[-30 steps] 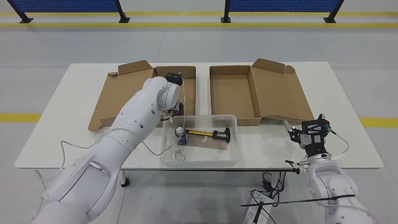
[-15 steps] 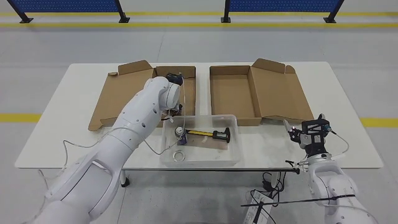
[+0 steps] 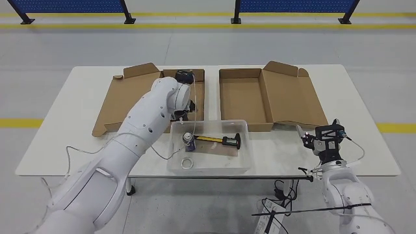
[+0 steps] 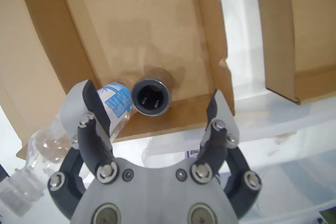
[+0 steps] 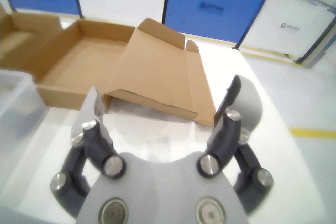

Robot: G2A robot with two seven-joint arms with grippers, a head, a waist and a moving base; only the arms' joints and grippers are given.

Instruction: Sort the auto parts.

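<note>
Cylinder [image 4: 151,100] lies in left box [image 4: 136,12] beside plastic bottle [image 4: 115,103]; left gripper [image 4: 151,89] wide open, empty, over it. Release looks done. Next: bin [image 3: 214,122] at 5 o'clock, grab another. Right gripper [image 5: 164,84] open, empty.

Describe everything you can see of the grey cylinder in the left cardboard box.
The grey cylinder is a short, metal-looking sleeve with a dark hollow bore, open end facing the left wrist camera. It sits in the cardboard box near one wall, beside a clear, blue-labelled plastic bottle.
</note>
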